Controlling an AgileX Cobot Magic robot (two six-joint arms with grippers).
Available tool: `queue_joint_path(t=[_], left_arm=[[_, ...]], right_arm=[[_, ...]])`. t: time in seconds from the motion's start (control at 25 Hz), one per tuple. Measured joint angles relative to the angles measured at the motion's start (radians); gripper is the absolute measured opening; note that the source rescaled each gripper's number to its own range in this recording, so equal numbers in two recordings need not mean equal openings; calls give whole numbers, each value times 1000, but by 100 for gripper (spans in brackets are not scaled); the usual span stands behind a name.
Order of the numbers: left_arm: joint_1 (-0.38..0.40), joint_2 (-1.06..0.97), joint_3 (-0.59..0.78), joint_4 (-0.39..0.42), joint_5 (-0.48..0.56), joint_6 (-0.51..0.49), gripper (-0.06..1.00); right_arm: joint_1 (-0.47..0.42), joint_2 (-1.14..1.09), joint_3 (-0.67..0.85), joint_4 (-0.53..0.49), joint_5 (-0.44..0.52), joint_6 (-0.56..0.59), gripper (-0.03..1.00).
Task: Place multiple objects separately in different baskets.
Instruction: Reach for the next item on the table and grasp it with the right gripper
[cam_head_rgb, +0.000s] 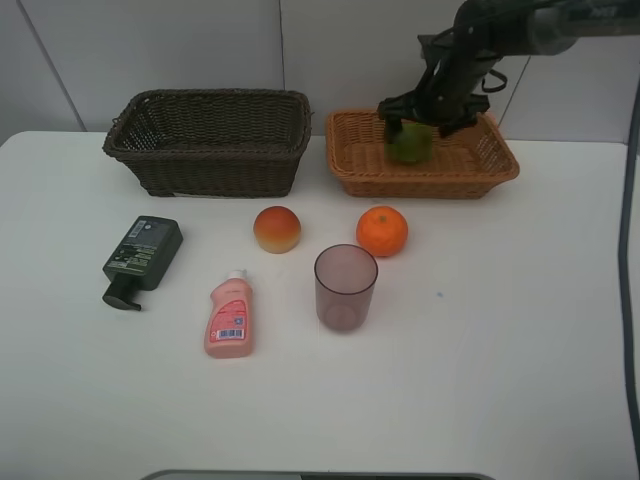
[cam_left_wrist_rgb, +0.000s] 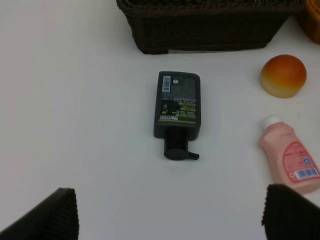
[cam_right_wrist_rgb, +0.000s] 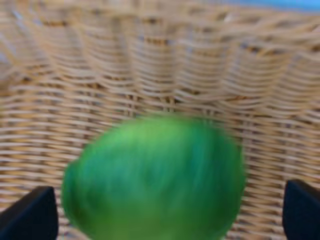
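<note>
One lime (cam_head_rgb: 409, 145) was inside the tan basket (cam_head_rgb: 500, 165) between the parted jaws of the right gripper (cam_head_rgb: 411, 120), and the left gripper (cam_left_wrist_rgb: 172, 212) was spread too.

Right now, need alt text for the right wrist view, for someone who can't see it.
A blurred green fruit fills the foreground, against the woven inner wall of a light tan basket. Two dark fingertips flank it, spread wide, neither touching it.

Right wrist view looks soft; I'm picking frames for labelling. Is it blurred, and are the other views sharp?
Right wrist: the green fruit is smeared and the tan basket soft. Left wrist: the pump bottle label is crisp. Exterior high: sharp.
</note>
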Motion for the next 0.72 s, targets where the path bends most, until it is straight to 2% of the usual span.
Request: queue_joint_path(t=[0.52,0.72], left_arm=[[0,0,0,0,0,0,84],[0,0,0,0,0,0,84]], right_arm=[[92,-157,-1,18,284,150,100],[145,-169,31,18,328,202,100]])
